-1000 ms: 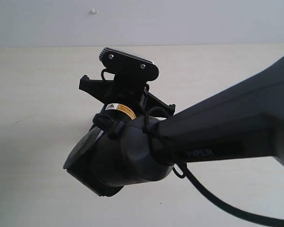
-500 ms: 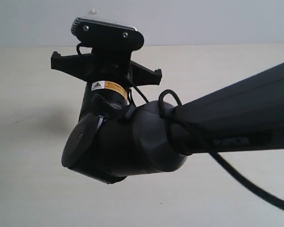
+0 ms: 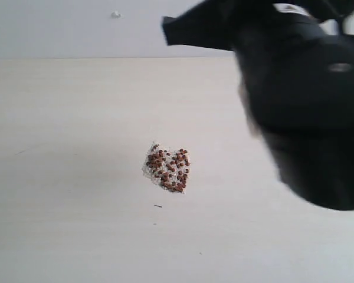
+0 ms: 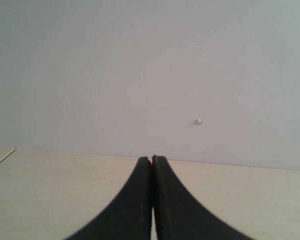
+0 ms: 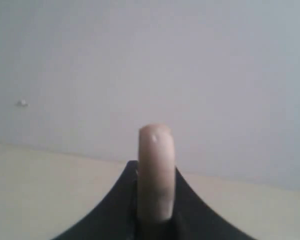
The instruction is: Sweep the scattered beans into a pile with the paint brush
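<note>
Beans (image 3: 167, 170): gathered in one compact cluster with whitish crumbs, mid-table (image 3: 59, 118); a dark speck (image 3: 158, 206) lies near, at 6 o'clock. Right pincer (image 5: 155, 172) clamps the paint brush (image 5: 155, 145) by its cream handle; bristles unseen. Left pincer (image 4: 152, 165) closed, empty. Arm (image 3: 307, 88) blurred at 2 o'clock. Handling advice: carry the brush high, clear of the beans; any tidying strokes should go inward, lightly.
</note>
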Controlling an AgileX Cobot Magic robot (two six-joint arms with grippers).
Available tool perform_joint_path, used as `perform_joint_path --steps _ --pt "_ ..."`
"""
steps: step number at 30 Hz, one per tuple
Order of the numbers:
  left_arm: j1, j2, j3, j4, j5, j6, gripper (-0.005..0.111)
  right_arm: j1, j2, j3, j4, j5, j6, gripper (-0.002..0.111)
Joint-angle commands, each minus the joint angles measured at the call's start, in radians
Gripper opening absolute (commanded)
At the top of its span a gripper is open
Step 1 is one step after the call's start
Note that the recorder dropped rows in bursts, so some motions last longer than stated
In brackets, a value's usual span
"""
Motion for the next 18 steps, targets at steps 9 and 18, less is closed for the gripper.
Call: perform_joint_path --steps 9,18 --pt "0.002 -0.005 0.006 -0.001 0.007 0.0 0.0 -0.207 -0.514 0.246 0.238 0.541 -0.324 0.0" --pt "0.002 -0.005 0.006 -0.001 0.007 0.0 0.0 -0.329 -0.454 0.251 0.238 0.356 -0.693 0.0"
